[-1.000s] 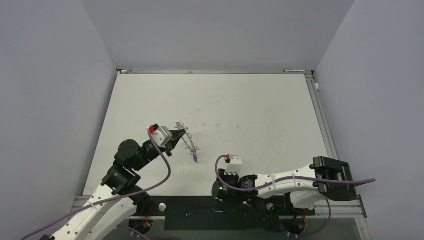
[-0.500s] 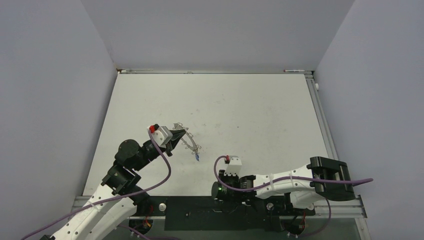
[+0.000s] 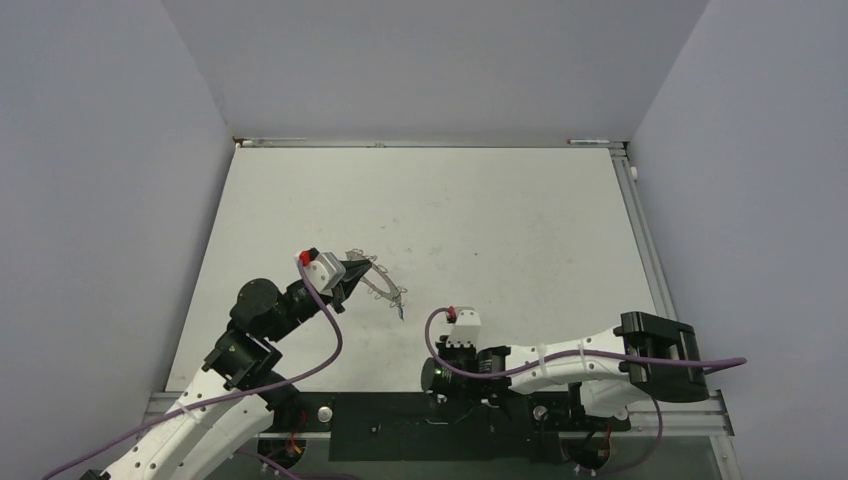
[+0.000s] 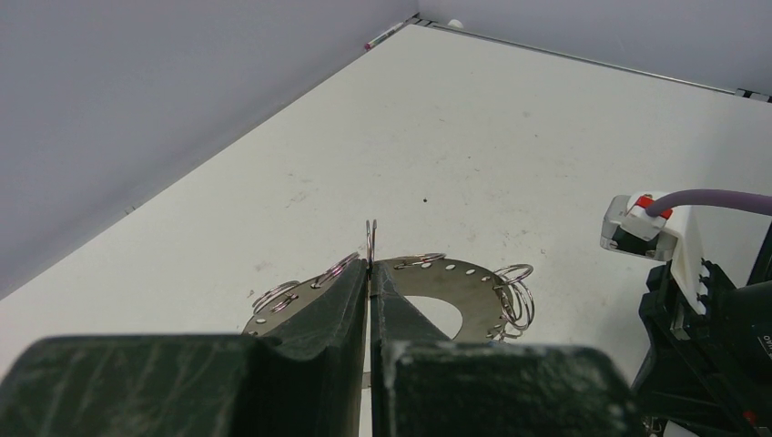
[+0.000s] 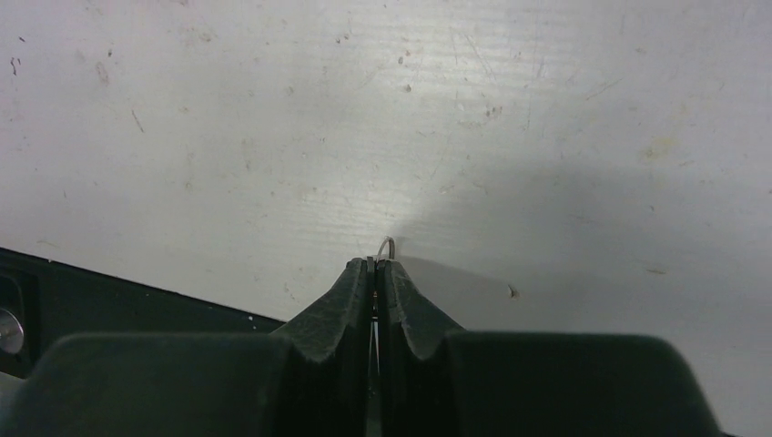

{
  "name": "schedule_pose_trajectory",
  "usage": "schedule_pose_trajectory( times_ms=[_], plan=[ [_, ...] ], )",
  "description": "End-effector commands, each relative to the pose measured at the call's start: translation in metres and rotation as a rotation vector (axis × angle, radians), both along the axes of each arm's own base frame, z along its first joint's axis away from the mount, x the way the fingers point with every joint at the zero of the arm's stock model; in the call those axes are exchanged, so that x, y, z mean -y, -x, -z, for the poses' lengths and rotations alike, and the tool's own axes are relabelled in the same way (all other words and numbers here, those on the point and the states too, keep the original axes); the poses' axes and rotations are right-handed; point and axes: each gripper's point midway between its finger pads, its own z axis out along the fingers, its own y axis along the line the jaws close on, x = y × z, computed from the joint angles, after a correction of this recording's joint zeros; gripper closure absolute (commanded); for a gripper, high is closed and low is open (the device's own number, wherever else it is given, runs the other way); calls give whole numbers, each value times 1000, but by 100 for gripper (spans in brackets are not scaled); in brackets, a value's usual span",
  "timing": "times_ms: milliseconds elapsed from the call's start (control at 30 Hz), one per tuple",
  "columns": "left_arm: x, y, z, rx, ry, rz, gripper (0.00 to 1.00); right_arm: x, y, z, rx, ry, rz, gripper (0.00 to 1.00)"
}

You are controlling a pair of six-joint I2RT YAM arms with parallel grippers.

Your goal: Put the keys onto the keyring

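The keyring (image 3: 380, 284) is a flat grey ring rimmed with wire loops, and its blue tag (image 3: 400, 312) hangs at its near right end. My left gripper (image 3: 353, 272) is shut on it. In the left wrist view the fingertips (image 4: 370, 269) pinch an upright wire loop at the far rim of the keyring (image 4: 460, 280). My right gripper (image 3: 440, 373) is low over the table's near edge. In the right wrist view it (image 5: 375, 266) is shut on the key (image 5: 388, 244). Only a thin silver tip of the key pokes out; its black head is hidden.
The white table (image 3: 480, 210) has grey walls on three sides. A black strip (image 5: 109, 291) runs along its near edge, just below my right gripper. My right wrist (image 4: 692, 300) stands close to the right of the keyring.
The keyring's right end and blue tag have risen slightly up and to the right in my left gripper. My right wrist has shifted a little to the left. My left gripper stays shut, and my right gripper has closed.
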Motion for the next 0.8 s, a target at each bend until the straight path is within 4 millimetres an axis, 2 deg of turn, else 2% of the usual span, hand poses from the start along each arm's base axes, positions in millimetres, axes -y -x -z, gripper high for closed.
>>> schedule_pose_trajectory(
  times_ms=[0,100,200,433,600,767],
  plan=[
    [-4,1,-42,87,66,-14,100,-12,-23,-23,120,46,-54,95],
    [-4,1,-42,87,65,-13,100,-19,-35,-30,200,114,-157,95],
    [-4,1,-42,87,65,-12,100,-25,-47,-26,234,172,-273,95],
    [-4,-1,-40,84,59,-17,100,-18,-68,-19,224,216,-321,95],
    [-3,0,-41,86,59,-11,100,-9,-76,-23,212,218,-303,76],
    [-3,0,-41,84,58,-11,100,-4,-79,-24,202,212,-287,68]
  ],
)
